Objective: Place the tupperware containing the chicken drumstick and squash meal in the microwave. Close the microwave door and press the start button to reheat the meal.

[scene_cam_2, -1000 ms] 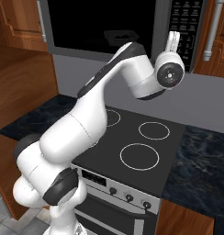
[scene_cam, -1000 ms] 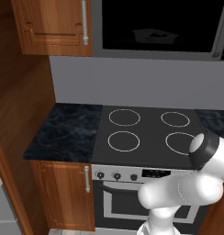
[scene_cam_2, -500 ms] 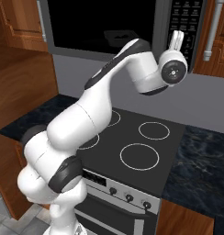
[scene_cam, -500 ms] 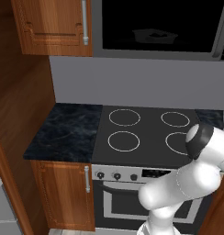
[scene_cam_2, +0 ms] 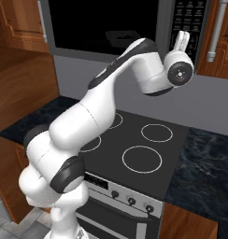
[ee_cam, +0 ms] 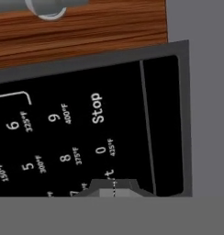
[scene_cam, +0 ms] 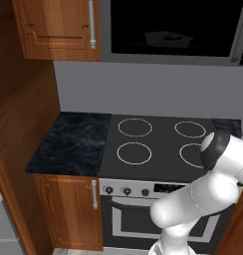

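With the microwave door (scene_cam: 168,27) sitting flush in its grey frame and the tupperware (scene_cam_2: 119,36) showing as a pale tray behind the dark glass, apparently working the last step, the press of the start button. Holding the gripper (scene_cam_2: 182,41) raised at about 1 o'clock from the cooktop (scene_cam_2: 134,144), fingers drawn fully together with nothing between them, probably so that the joined tips act as one blunt poker against the keypad (scene_cam_2: 189,23). Pointing up and into the microwave (scene_cam_2: 111,28) panel at its right-hand end, just beside the wooden cabinet (scene_cam_2: 223,42). Looking along the hand, reading the "Stop" key (ee_cam: 97,108) at roughly 12 o'clock above the fingertips (ee_cam: 113,187), with the digits spreading away toward 9 o'clock, and a partly hidden label directly over the tips, likely the start key, though too covered to confirm. Sitting very close to the panel; cannot tell whether actually touching. Resting well apart from the fingers, the tray, off at about 9 o'clock inside the oven cavity; contents too dim to make out.
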Tool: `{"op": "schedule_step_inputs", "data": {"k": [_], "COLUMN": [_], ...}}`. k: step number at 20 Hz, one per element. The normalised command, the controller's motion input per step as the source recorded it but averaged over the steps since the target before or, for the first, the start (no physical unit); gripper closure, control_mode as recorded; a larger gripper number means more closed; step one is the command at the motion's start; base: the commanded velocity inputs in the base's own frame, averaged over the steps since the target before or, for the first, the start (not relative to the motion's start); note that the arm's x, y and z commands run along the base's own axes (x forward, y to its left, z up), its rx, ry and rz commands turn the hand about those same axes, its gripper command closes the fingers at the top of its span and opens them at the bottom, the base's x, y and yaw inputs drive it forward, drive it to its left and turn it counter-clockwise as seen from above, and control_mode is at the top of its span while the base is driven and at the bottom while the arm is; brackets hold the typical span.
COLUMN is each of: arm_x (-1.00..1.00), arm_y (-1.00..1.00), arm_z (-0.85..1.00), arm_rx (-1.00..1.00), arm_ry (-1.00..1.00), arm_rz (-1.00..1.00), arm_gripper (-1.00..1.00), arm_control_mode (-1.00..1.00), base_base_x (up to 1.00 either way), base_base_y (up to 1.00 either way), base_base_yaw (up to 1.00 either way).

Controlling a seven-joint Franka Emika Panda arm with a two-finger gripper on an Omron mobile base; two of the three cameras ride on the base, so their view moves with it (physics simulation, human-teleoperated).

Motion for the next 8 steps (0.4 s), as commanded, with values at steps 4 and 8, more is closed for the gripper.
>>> {"op": "schedule_step_inputs", "data": {"k": [4,8], "arm_x": [0.31,0.33], "arm_y": [-0.03,0.0], "arm_z": [-0.22,-0.22], "arm_rx": [0.02,0.0], "arm_ry": [-0.05,-0.05], "arm_rz": [0.0,0.0], "arm_gripper": [1.0,1.0], "arm_control_mode": [-1.0,-1.0], "base_base_x": [0.0,0.0], "base_base_y": [0.0,0.0], "base_base_yaw": [0.0,0.0]}}
